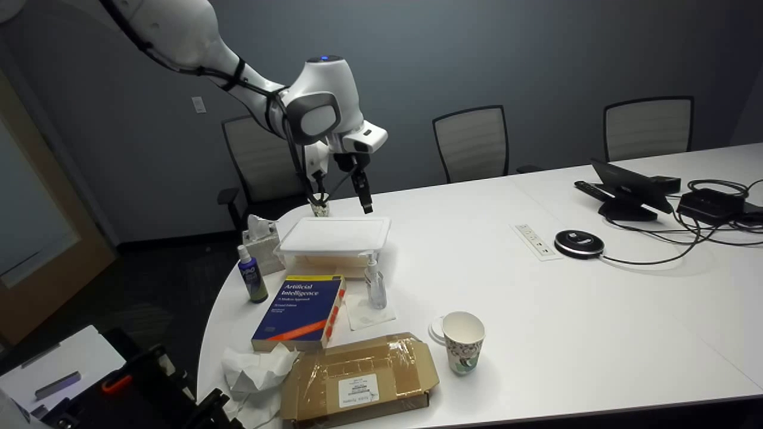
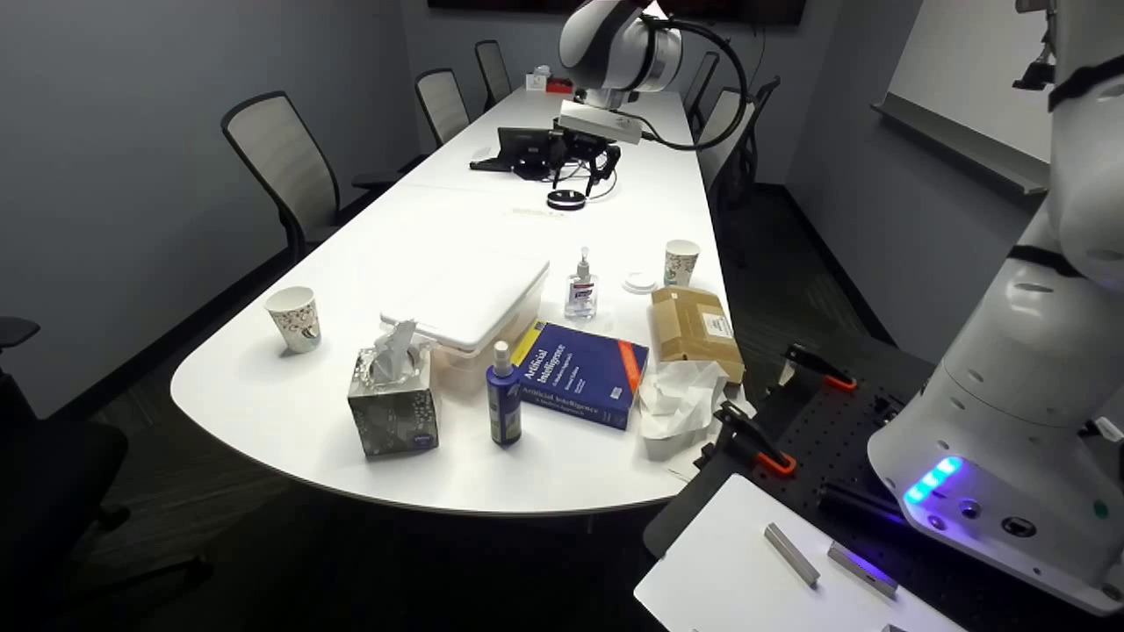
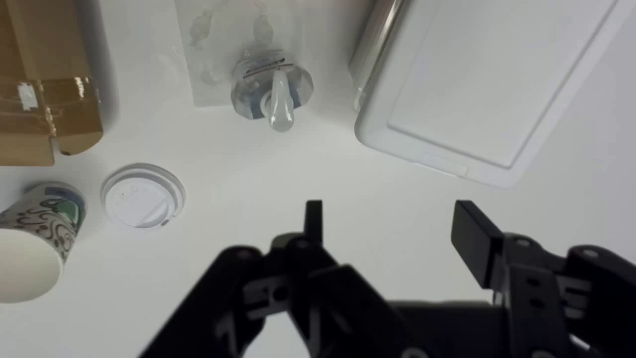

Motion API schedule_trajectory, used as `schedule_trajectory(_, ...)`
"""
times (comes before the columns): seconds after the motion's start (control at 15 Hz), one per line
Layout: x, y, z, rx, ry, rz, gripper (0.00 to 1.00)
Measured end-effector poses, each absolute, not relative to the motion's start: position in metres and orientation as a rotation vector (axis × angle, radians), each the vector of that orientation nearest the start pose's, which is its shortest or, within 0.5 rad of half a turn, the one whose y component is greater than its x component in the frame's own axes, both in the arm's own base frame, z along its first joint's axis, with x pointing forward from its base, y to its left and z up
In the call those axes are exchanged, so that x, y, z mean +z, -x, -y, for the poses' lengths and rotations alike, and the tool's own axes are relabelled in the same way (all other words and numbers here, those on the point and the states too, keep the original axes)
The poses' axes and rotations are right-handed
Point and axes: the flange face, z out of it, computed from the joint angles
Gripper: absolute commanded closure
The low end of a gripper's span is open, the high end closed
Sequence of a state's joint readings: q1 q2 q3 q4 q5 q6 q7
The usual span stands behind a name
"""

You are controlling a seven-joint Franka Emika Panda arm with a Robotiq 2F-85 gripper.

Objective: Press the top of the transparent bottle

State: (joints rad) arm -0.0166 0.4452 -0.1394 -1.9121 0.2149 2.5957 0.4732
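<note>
While the gripper point(image 3: 390, 226) gapes, the transparent bottle point(image 2: 580, 298) stands near a lidded bin point(image 2: 470, 298), tissue point(image 2: 393, 354) poking from a box point(image 2: 393, 414)

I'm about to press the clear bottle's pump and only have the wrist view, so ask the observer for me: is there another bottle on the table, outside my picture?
Observer: Yes, both exterior views show a blue bottle standing upright.
Operator: What lies between that and the clear bottle?
Observer: A blue book titled Artificial Intelligence, lying flat.
Operator: I see one paper cup. Is there a second?
Observer: Yes, a second patterned cup stands on the far side of the white-lidded container from the clear bottle.
</note>
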Motion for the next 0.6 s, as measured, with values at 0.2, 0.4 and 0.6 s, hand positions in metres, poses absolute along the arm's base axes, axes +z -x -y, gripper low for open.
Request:
schedule_trajectory(0.2, 0.305, -0.637, 0.076, -0.288, 2.798, -1.167, 0.00)
schedule_trajectory(0.4, 0.316, -0.628, 0.056, -0.245, 2.810, -1.180, 0.00)
schedule_trajectory(0.6, 0.322, -0.619, 0.046, -0.204, 2.815, -1.183, 0.00)
